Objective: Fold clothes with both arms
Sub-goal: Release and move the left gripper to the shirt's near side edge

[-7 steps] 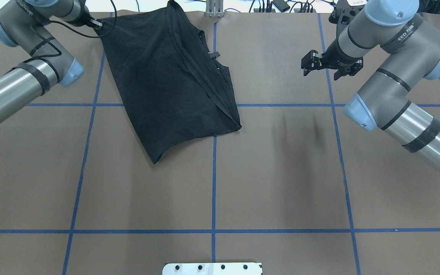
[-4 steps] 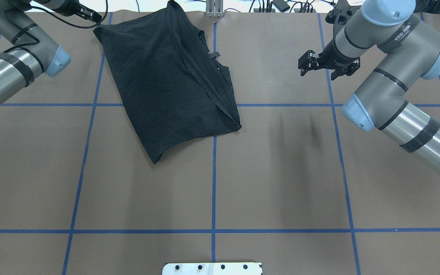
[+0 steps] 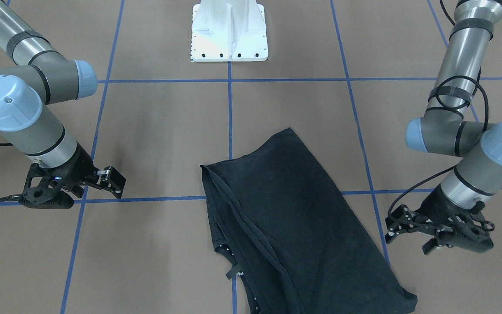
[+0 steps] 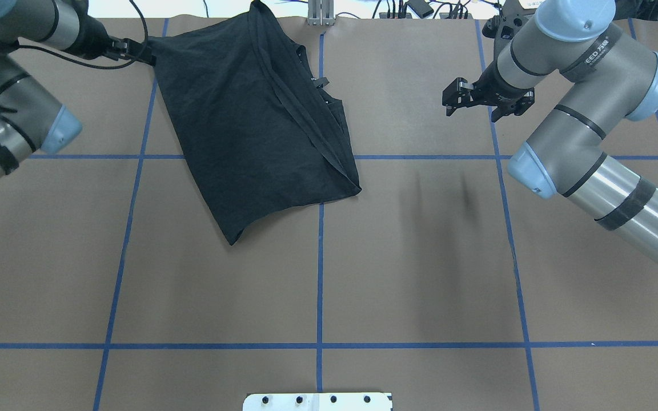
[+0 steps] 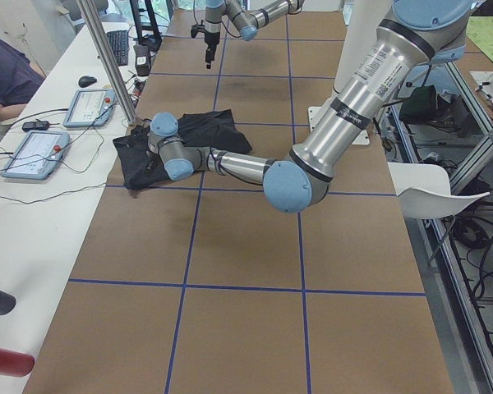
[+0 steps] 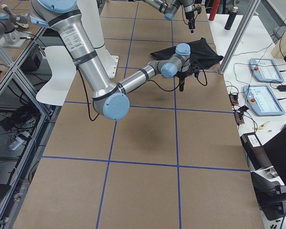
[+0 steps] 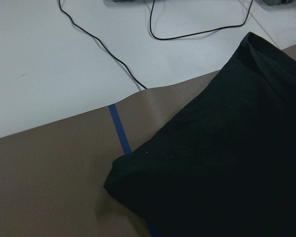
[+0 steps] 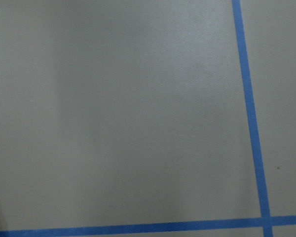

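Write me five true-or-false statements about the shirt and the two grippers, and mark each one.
The shirt lies fully spread, sleeves out. False: it is folded over on itself.
The right gripper hangs over bare table, apart from the shirt. True.
The right gripper is clamped on a sleeve. False: it is open and empty.
The shirt lies mostly on the robot's left half of the table. True.
The left gripper sits by the robot's base. False: it is beside the shirt's far corner.
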